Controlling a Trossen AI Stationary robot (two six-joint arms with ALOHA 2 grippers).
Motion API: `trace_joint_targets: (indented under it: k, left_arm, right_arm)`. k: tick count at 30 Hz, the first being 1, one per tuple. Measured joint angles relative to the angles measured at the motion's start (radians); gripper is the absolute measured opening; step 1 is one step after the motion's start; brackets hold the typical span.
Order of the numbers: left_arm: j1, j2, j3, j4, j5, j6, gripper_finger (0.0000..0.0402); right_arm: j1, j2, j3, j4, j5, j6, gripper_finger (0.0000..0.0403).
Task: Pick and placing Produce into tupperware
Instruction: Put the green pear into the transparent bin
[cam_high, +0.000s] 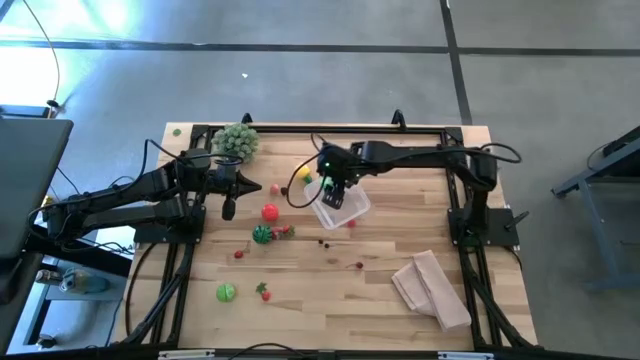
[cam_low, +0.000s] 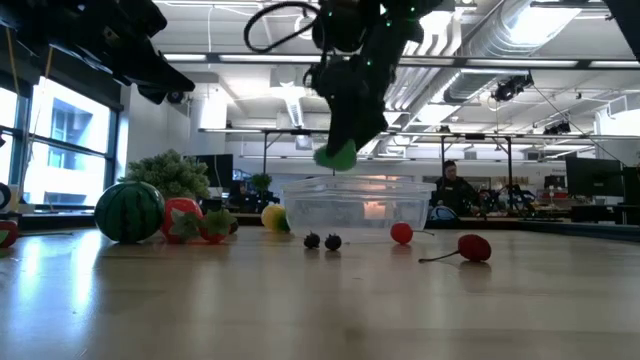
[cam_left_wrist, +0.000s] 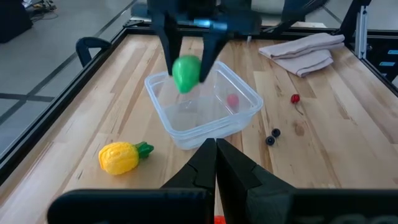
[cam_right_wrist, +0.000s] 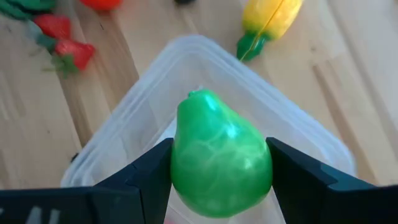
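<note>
Left arm (cam_high: 150, 200) was held raised at the table's left side, apparently parked clear of the work. Left gripper (cam_left_wrist: 216, 163) had its jaws together on nothing and pointed toward the tub (cam_left_wrist: 205, 109), so its wrist camera looked straight at the drop.

Loose produce lay over the left and middle of the table: a green ball (cam_high: 226, 292) near the front left, a small melon (cam_high: 262, 235) with strawberries (cam_high: 285, 232) beside it, a red tomato (cam_high: 270, 212) just behind those, and a yellow fruit (cam_high: 303, 176) near the tub's back-left corner. The spiky plant (cam_high: 236, 141) stood at the back left, not part of the job.

Tub sat mid-table, slightly tilted in plan, open side up. One small red piece (cam_left_wrist: 232, 100) showed through its clear wall; whether it lay inside or just beside the tub, I could not tell.

Right gripper (cam_right_wrist: 219, 171) hung directly above the tub, jaws spread wide and clamped on a green pear (cam_right_wrist: 219, 162), one finger on each flank, stem end pointing away from the wrist. In the low view the pear (cam_low: 337, 153) hung clear above the rim, not touching it. Judgement: held over the opening so that a release drops it inside.

Two dark berries (cam_low: 322, 241) and a cherry (cam_low: 473, 247) lay in front of the tub. Folded cloth (cam_high: 432, 287) lay at the front right, well apart.
</note>
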Motion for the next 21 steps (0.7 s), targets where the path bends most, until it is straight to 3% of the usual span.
trace_joint_targets:
  k: [21]
  left_arm:
    - [0.000,0.000,0.000,0.000,0.000,0.000,0.0001]
  right_arm:
    - [0.000,0.159,0.000,0.004,-0.052,-0.009,0.0214]
